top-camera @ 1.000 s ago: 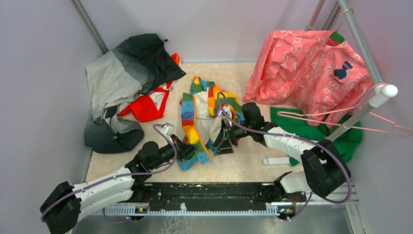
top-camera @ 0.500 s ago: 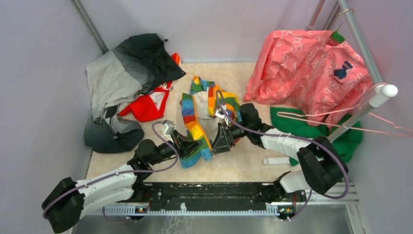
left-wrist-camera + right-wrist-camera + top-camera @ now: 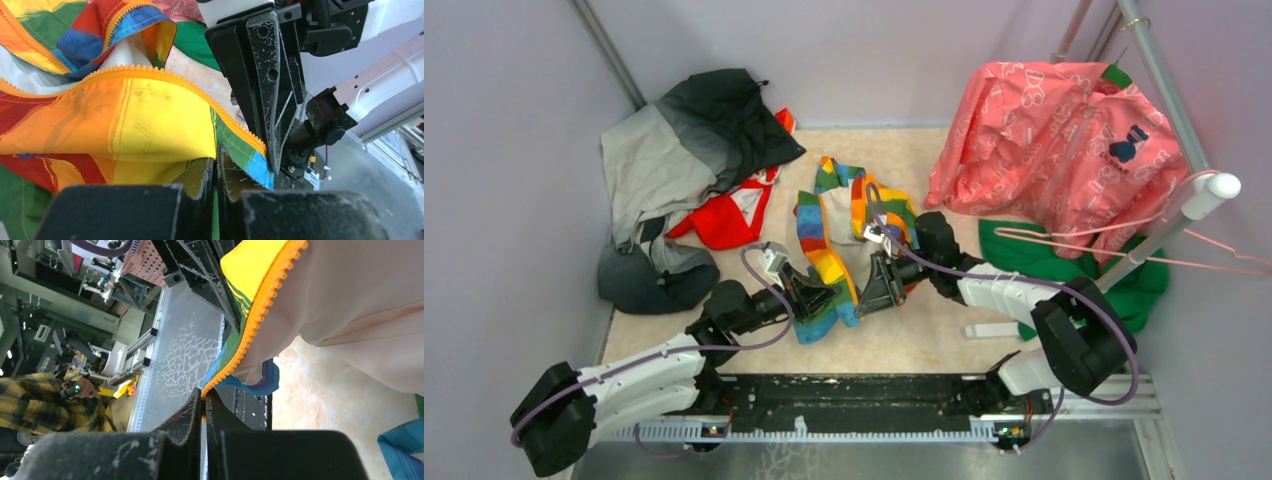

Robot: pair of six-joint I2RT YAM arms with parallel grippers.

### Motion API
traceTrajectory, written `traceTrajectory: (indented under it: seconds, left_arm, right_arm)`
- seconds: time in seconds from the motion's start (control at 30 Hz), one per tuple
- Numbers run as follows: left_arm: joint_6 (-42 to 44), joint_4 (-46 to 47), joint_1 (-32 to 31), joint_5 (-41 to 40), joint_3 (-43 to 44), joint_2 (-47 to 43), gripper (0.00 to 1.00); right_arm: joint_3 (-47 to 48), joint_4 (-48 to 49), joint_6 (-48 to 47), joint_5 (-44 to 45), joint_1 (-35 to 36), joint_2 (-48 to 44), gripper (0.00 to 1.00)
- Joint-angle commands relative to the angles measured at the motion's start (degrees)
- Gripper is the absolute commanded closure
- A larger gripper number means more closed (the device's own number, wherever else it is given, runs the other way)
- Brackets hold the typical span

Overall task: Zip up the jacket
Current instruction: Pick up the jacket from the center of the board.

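The rainbow-striped jacket [image 3: 829,245] lies open in the middle of the table, its pale lining [image 3: 360,305] facing up. My left gripper [image 3: 824,298] is shut on the green stripe above the lower hem of the jacket's left front panel; in the left wrist view green cloth is pinched between the left gripper [image 3: 216,162] jaws. The orange zipper [image 3: 150,75] runs along that panel's edge. My right gripper [image 3: 871,300] stands just to the right of the left one. In the right wrist view the right gripper [image 3: 203,395] is shut on the bottom end of the orange zipper [image 3: 260,310].
A grey-and-black jacket [image 3: 674,160] and a red garment [image 3: 724,215] are heaped at the back left. A pink patterned garment [image 3: 1064,140] hangs from the rack pole [image 3: 1169,90] at the right, over a green garment [image 3: 1064,265] and a pink hanger [image 3: 1124,250].
My right gripper has gone from open to shut on the zipper's lower end. The left gripper has drawn the panel slightly right and up, toward the right gripper.
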Motion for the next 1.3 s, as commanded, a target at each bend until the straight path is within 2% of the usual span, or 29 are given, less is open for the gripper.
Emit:
traceTrajectory:
  seconds: [0.0,0.13,0.27,0.3,0.43,0.5,0.6,0.97,1.2,1.27]
  left_arm:
    - [-1.9,-4.0,0.4,-2.4,2.8,-0.6,0.81]
    - [-7.1,-14.4,0.4,-2.3,2.6,-6.7,0.4]
    - [-11.7,-25.2,0.4,-0.9,2.9,-17.3,0.06]
    - [-13.1,-26.8,0.5,-0.3,2.9,-19.6,0.02]
    - [-22.5,-28.3,0.5,4.0,1.9,-22.8,0.02]
    - [-25.6,-28.8,0.5,7.1,1.7,-20.0,0.01]
    - [-25.4,-29.4,0.3,10.3,2.2,-14.9,0.01]
    - [-25.9,-12.4,0.3,16.1,2.7,3.5,0.01]
    - [-27.2,-3.9,0.2,17.1,1.3,9.0,0.02]
    - [-27.1,-2.0,0.3,16.6,0.9,10.5,0.06]
  right_arm:
    - [1.5,1.3,-1.2,-2.2,0.7,0.2,1.0]
    - [4.3,-6.6,-8.0,-2.6,0.6,0.4,1.0]
    - [6.9,-12.7,-14.6,-5.8,0.0,2.4,1.0]
    - [7.5,-13.7,-15.8,-6.5,-0.1,3.2,1.0]
    - [10.9,-20.4,-21.9,-9.2,-0.1,6.2,1.0]
    - [13.0,-25.6,-26.2,-9.9,-0.1,7.5,1.0]
    - [15.3,-32.8,-33.3,-10.1,-0.1,8.7,1.0]
    - [14.9,-31.8,-32.4,-8.2,0.8,10.7,1.0]
    - [14.6,-32.2,-31.7,-3.9,0.8,12.1,1.0]
    - [14.8,-33.1,-32.0,-2.1,0.8,12.7,1.0]
